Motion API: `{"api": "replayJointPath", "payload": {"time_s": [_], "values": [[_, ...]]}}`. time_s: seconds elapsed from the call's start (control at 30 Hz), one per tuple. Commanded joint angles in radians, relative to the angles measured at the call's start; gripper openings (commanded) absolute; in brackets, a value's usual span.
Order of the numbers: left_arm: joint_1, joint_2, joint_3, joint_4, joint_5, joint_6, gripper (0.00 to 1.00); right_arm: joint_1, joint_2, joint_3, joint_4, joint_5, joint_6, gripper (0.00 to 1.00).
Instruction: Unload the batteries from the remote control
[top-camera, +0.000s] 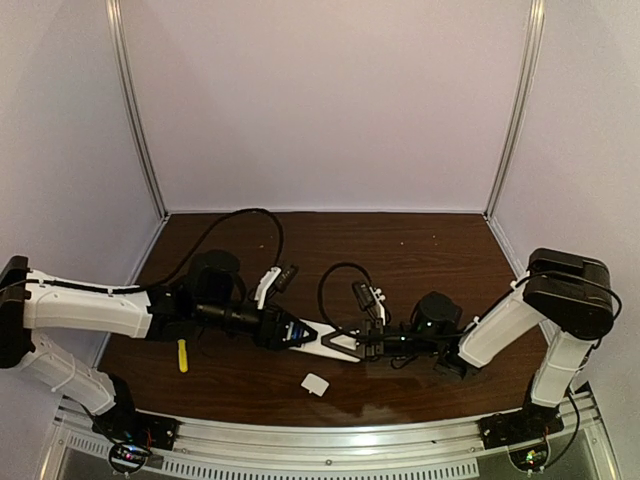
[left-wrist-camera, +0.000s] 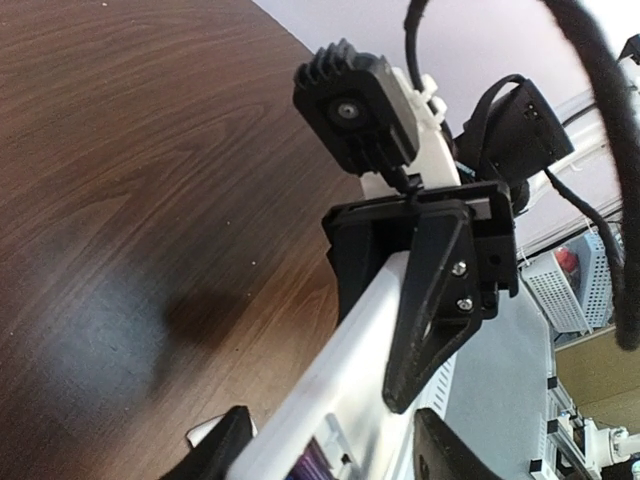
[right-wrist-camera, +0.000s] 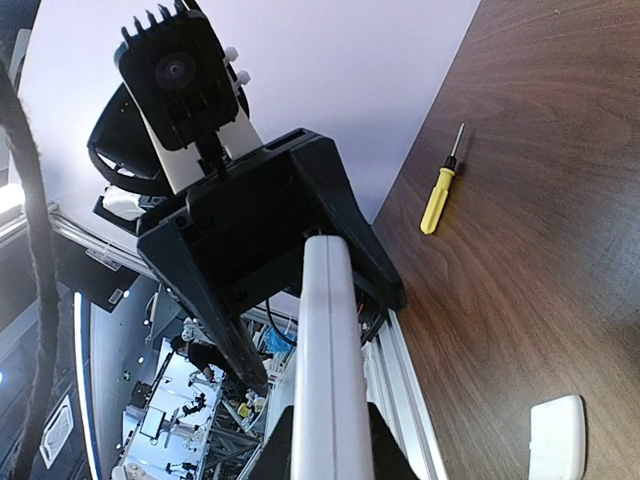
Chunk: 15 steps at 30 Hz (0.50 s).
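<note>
- Starting at the lower left of the top view, you see the yellow-handled screwdriver (top-camera: 182, 355) lying flat on the dark wood table (top-camera: 420, 250), right beside your left arm.
- Your left gripper (top-camera: 338, 345) reaches in from the left, its black jaws partly apart on either side of one end of the remote control (right-wrist-camera: 328, 380). You cannot tell whether they press on it.
- A blue-violet sliver (left-wrist-camera: 308, 466) shows in the remote at the bottom edge of the left wrist view, but too little of it to name.
- The small white cover (top-camera: 316, 384) lies on the table, just below the grippers.
- Your right gripper (top-camera: 372, 345) is clamped narrow on the remote's other end, low center of frame.
</note>
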Motion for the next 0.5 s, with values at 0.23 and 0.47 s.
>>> {"api": "replayJointPath", "payload": {"time_s": [0.23,0.47], "values": [[-0.005,0.035,0.015,0.104,0.091,-0.016,0.29,0.003,-0.076,-0.032,0.356,0.021,-0.064,0.00],[-0.005,0.028,0.020,0.117,0.102,-0.014,0.07,0.005,-0.070,-0.030,0.324,0.023,-0.071,0.04]]}}
